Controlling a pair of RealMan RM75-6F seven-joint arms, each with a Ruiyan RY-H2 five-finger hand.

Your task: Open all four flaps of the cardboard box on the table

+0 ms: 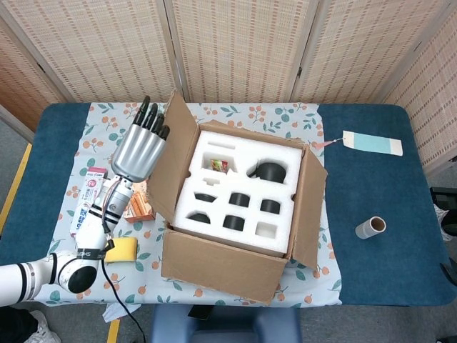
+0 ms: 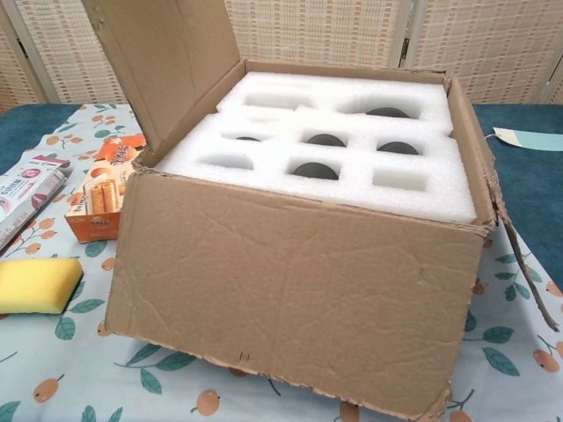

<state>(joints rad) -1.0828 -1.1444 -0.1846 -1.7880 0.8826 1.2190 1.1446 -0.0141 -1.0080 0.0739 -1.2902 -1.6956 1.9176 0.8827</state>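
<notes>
The cardboard box [image 1: 235, 268] stands mid-table with a white foam insert [image 1: 243, 189] exposed; in the chest view the box [image 2: 290, 290] fills the frame. Its left flap [image 1: 170, 153] stands raised and leans outward to the left, as the left flap [image 2: 163, 61] also does in the chest view. The right flap [image 1: 310, 204] hangs out to the side, and the front flap lies folded down against the front wall. My left hand [image 1: 139, 150] is beside the left flap's outer face, holding nothing, its fingers [image 1: 150, 118] stretched out and apart. Contact with the flap is unclear. My right hand is out of sight.
Left of the box lie a toothpaste carton [image 1: 87, 204], an orange snack box [image 2: 101, 189] and a yellow sponge [image 1: 123, 249]. A cardboard tube [image 1: 370, 227] and a light blue tag [image 1: 371, 142] sit on the blue table surface at the right.
</notes>
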